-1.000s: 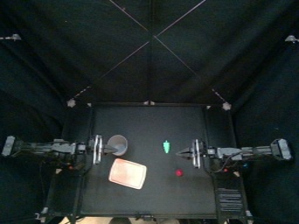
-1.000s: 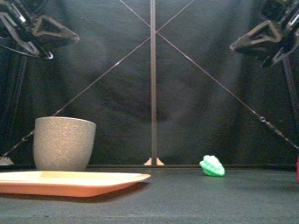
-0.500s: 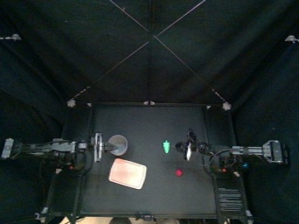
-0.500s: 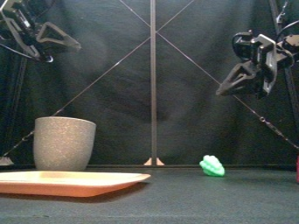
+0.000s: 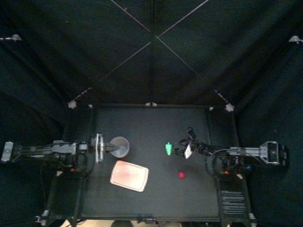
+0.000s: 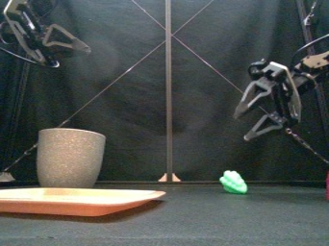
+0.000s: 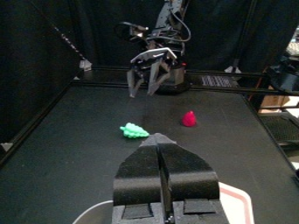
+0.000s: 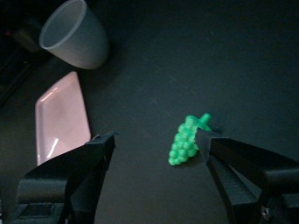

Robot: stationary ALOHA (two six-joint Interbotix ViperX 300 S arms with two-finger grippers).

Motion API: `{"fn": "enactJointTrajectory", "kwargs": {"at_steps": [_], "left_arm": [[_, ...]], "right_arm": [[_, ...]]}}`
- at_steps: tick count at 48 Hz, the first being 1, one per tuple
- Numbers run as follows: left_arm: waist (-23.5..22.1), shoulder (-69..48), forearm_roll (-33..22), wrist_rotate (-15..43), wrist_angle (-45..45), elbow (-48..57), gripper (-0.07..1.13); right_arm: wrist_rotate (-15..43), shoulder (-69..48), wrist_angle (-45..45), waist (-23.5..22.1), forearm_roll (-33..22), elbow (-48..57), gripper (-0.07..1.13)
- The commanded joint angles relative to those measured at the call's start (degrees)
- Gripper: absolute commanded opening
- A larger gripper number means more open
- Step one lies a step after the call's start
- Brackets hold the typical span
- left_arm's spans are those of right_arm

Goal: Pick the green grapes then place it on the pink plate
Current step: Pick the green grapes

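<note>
- Black curtains are seen closing off the back and sides of the booth, and everything is carried on a flat black bench (image 5: 154,124).
- A tall grey speckled cup (image 6: 71,157) is stood upright on the bench's left part. Its wall is matte and narrows slightly toward the base. Through its round mouth only a pale inner wall is shown in the right wrist view.
- A pink tray (image 6: 77,200) is laid flat just in front of the cup, nearer the bench's front edge. It is shallow and smooth, rectangular with rounded corners and a low raised rim.
- The green grapes (image 6: 233,182) are found on the bare bench right of the middle, well apart from the tray and outside both containers. They are shaped as a small cluster of round beads with a short stem, and they look like glossy plastic.
- A small red toy (image 5: 182,175) is set nearer the front, apart from the grapes. In the left wrist view it looks cone-like.
- The right gripper (image 8: 160,143) is held in the air above the grapes. Its fingers (image 8: 82,162) are spread wide, nothing is gripped, and the grapes are seen below between them.
- The left gripper (image 7: 167,166) is held high over the bench's left part. Its fingers (image 7: 140,171) are pressed together, with nothing between them.
</note>
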Motion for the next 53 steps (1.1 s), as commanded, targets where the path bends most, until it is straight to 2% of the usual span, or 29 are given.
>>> {"fn": "enactJointTrajectory", "kwargs": {"at_steps": [1,14,38,41,53], "left_arm": [[0.26,0.09,0.26,0.09,-0.62,-1.85,0.11],[0.44,0.09,1.05,0.00,-0.53,-1.32,0.11],[0.00,0.09,0.62,-0.18,-0.62,-0.62,0.11],[0.00,0.09,0.62,-0.26,-0.62,-0.62,0.11],[-0.09,0.09,0.18,-0.26,-0.53,-0.53,0.11]], "right_arm": [[1.23,5.36,-0.26,-0.62,0.18,-3.60,1.03],[3.25,16.35,0.44,-0.70,0.79,-8.09,1.03],[3.25,20.92,2.90,-0.88,2.72,-9.23,1.01],[3.16,21.27,3.43,-0.70,2.72,-9.58,0.98],[3.08,21.97,3.69,-0.35,2.64,-10.37,0.69]]}}
